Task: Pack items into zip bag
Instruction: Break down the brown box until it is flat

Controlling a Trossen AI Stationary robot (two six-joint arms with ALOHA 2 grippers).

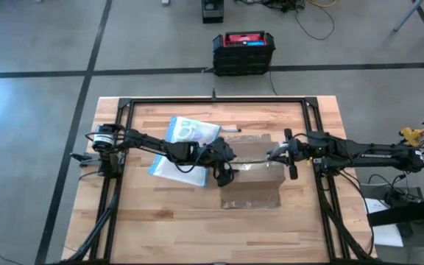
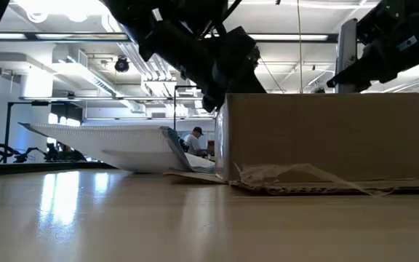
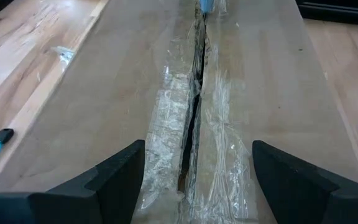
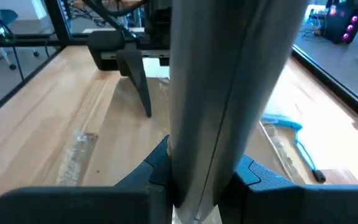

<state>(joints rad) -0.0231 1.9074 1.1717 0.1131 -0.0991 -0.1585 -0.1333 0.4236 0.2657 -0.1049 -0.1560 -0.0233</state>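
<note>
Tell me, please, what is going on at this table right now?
Two robot arms are working over a taped brown cardboard box on the wooden table. The left gripper hovers open above the box's taped centre seam. The right gripper is shut on a slim grey tool, near the box's right end. The zip bag lies on the table behind the left arm, apart from the box. The box flaps look closed, and a couple of small items are visible.
</note>
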